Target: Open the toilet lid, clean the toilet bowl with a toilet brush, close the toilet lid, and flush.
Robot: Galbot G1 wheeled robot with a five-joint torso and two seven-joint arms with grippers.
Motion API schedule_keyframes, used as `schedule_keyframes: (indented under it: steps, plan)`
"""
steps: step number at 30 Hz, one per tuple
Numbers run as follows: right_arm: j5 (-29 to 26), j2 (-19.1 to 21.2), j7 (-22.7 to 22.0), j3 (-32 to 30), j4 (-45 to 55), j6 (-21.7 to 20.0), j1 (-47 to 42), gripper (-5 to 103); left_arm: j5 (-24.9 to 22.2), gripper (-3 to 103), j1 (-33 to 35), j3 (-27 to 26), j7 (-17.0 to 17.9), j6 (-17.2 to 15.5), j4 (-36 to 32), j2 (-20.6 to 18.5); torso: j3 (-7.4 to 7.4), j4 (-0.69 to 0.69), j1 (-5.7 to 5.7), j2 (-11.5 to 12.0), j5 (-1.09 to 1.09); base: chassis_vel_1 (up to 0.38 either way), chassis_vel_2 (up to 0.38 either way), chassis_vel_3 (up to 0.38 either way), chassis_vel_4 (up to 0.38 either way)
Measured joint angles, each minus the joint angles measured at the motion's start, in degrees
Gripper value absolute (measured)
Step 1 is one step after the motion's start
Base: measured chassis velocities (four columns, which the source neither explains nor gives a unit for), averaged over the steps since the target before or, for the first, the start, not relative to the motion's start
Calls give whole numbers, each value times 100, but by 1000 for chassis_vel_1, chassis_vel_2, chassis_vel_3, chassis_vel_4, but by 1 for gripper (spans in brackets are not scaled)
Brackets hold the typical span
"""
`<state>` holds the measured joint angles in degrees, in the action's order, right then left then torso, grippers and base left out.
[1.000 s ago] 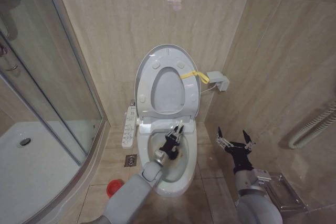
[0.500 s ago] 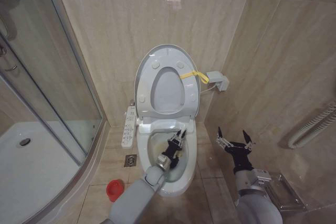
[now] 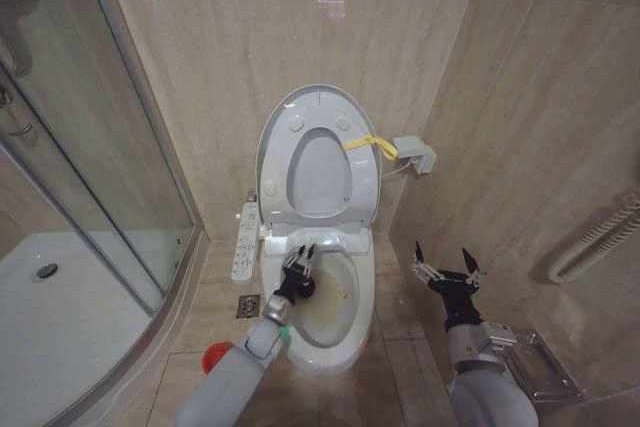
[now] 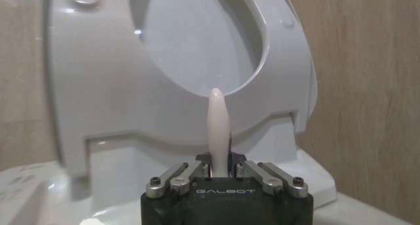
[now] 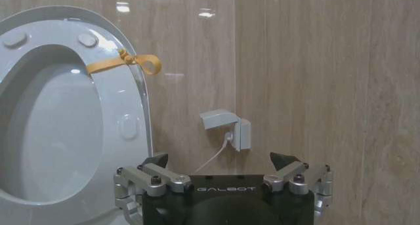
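The toilet lid (image 3: 320, 173) stands raised against the wall with the ring seat (image 3: 283, 147) up in front of it, a yellow band (image 3: 370, 142) looped over their edge. Below, the toilet bowl (image 3: 338, 299) is uncovered, with brownish staining inside. My left gripper (image 3: 299, 261) hangs over the bowl's left side. In the left wrist view this gripper (image 4: 220, 168) is shut on the white handle of the toilet brush (image 4: 219, 124); the brush head is hidden. The red holder (image 3: 214, 357) sits on the floor to the left, partly behind my left arm. My right gripper (image 3: 446, 267) stands open right of the toilet, and in its wrist view (image 5: 220, 161) it faces the wall.
A button panel (image 3: 245, 242) sticks out at the toilet's left. The glass shower wall (image 3: 100, 197) and white tray (image 3: 60, 317) close off the left. A floor drain (image 3: 248, 305) lies beside the pedestal. A wall box (image 3: 415, 155), a ribbed hose (image 3: 600, 242) and a clear rack (image 3: 545, 362) are on the right.
My left gripper has swept with the brush from the bowl's middle-right to its left side, and the arm now covers part of the red holder. The right arm has not moved.
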<state>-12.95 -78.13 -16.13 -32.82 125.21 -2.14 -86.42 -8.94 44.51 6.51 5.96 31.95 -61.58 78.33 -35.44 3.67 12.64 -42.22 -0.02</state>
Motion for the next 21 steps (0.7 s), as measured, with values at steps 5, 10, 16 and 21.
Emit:
schedule_keyframes:
  steps: [5,10,16,21]
  plan:
    - [0,0,0,0,0,0,0,100,-88,18,270,-29,-6,-67,-275,-182,0,-1,0,0,0,0,0,0,0]
    - [0,0,0,0,0,0,0,100,-154,19,427,31,-30,-225,-566,-353,-1,-1,0,0,1,0,0,0,0]
    - [0,0,0,0,0,0,0,100,-159,19,566,139,-148,-320,-855,-571,-1,-2,0,0,2,0,0,0,0]
    - [0,0,0,0,0,0,0,100,-100,19,420,163,-181,-166,-756,-442,-1,-2,0,1,2,0,0,0,0]
